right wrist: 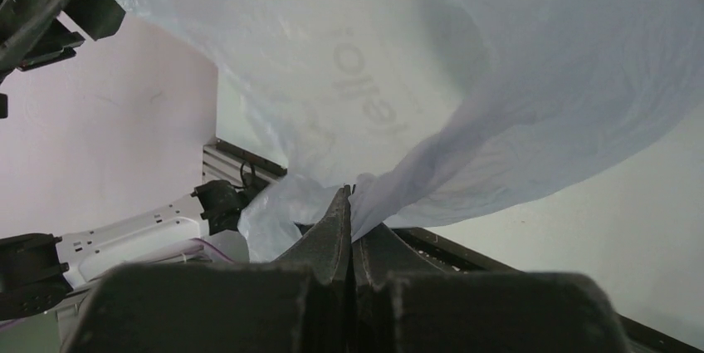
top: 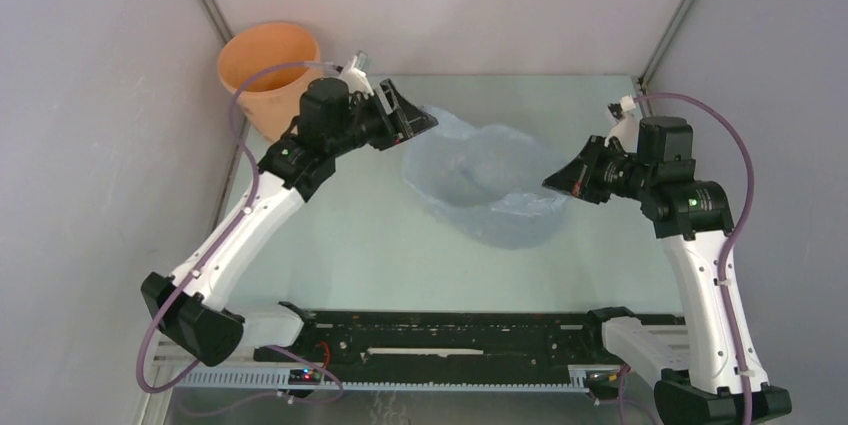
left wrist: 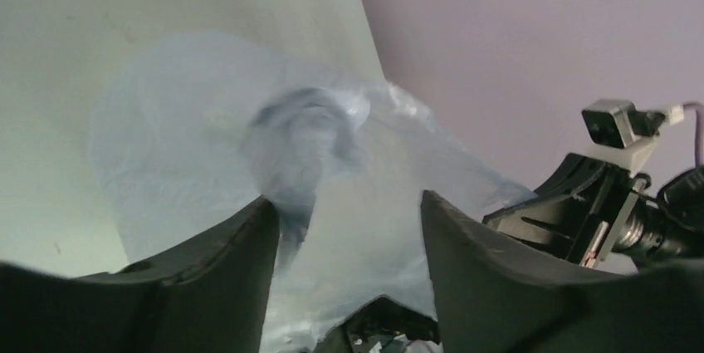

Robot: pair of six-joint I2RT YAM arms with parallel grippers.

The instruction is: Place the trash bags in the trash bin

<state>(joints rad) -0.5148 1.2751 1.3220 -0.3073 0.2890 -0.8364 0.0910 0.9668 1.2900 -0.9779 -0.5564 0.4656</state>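
the bag (top: 490,180) sits a little toward 2 o'clock from the middle of the worktop (top: 350,245). it is a pale blue-grey film puffed into a loose bowl shape, and its wrinkled lower edge sags toward 6 o'clock. the bin (top: 268,67) stands upright in the 10 o'clock corner of the worktop, apart from the bag, with its mouth facing up.

the right gripper (top: 553,185) comes in from 3 o'clock and meets the bag's edge on that side. in the right wrist view its fingers (right wrist: 330,241) are pressed together with no gap between them, and a twisted tuck of film is pinched at their tips. the rest of the bag spreads up and away from that pinch, with faint lettering (right wrist: 365,79) showing through the film.

the left gripper (top: 422,122) reaches over from the bin's side and sits at the bag's 10 o'clock edge. in the left wrist view its fingers (left wrist: 220,266) stand wide apart. the film lies beyond them and partly in the gap between them, but neither finger is pressed onto it, so this gripper holds nothing. a darker bunched fold shows in the bag just past the left-hand finger in that view.
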